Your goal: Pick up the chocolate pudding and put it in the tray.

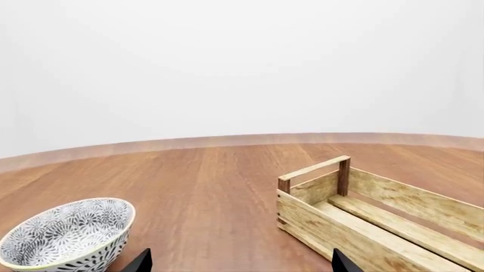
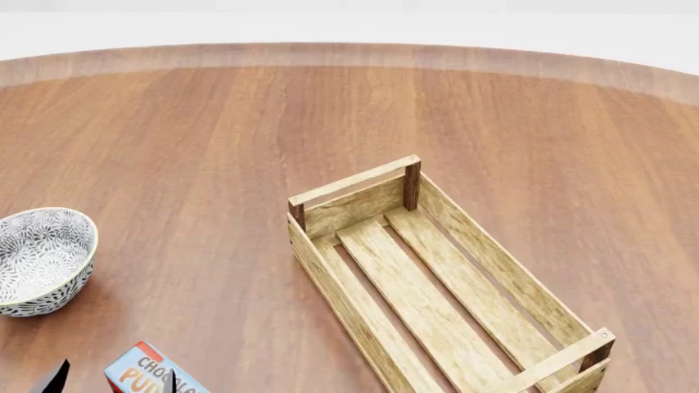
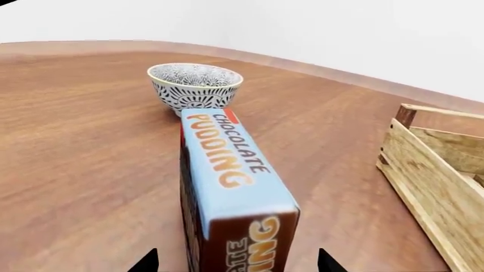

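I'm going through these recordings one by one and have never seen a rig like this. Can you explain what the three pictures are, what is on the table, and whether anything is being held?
These are simulator renders of a wheeled robot with two arms. One picture looks down from a camera on its head. The other two come from cameras near the end of each arm. On the wooden table are a patterned bowl, a slatted wooden tray with nothing in it, and a chocolate pudding carton. The left jaws are open with nothing between them, and that arm's camera faces the bowl and the tray. The right jaws are open on either side of the carton, with a gap showing on each side, so nothing is held yet.
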Motion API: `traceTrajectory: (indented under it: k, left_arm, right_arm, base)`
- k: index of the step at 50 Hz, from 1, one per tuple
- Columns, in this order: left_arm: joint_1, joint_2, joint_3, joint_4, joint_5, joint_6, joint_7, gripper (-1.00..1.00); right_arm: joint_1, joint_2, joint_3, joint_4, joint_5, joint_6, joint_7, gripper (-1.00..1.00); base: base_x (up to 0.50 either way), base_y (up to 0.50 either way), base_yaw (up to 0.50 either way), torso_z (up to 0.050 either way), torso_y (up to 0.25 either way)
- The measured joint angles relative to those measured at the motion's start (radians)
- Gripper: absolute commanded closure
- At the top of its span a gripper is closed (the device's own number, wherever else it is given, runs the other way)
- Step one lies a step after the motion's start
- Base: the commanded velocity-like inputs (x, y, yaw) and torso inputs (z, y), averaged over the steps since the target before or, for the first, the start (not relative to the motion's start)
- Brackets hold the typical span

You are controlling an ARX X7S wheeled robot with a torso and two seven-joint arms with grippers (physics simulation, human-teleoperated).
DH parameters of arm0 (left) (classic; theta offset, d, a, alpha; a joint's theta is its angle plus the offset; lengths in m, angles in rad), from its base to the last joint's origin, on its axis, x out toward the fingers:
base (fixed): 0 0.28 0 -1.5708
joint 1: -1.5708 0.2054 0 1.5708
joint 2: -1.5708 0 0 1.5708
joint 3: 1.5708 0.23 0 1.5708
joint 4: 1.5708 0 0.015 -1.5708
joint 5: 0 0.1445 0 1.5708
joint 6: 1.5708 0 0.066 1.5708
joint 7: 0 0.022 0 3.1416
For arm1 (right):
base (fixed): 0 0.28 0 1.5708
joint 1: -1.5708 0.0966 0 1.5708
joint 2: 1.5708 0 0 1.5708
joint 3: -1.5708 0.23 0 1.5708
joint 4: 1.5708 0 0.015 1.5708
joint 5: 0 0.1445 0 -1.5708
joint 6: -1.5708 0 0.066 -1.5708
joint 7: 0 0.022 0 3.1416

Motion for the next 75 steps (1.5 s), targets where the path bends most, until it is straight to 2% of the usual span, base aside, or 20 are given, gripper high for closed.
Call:
traceTrajectory:
  k: [51, 75]
  left_arm:
    - [0.003, -0.018, 0.016, 0.017, -0.018, 0.002, -0.016, -1.0]
    - [0.0, -0.024, 0.023, 0.011, -0.025, 0.008, -0.022, -1.0]
  right_arm:
    - [0.113, -0.026, -0.103, 0.142, 0.116, -0.017, 0.022, -1.0]
    - [0.185, -0.04, -0.244, 0.283, 0.242, -0.092, 0.061, -1.0]
  base:
    - [0.0, 0.0, 0.0, 0.0, 0.0]
    - [0.0, 0.0, 0.0, 0.0, 0.0]
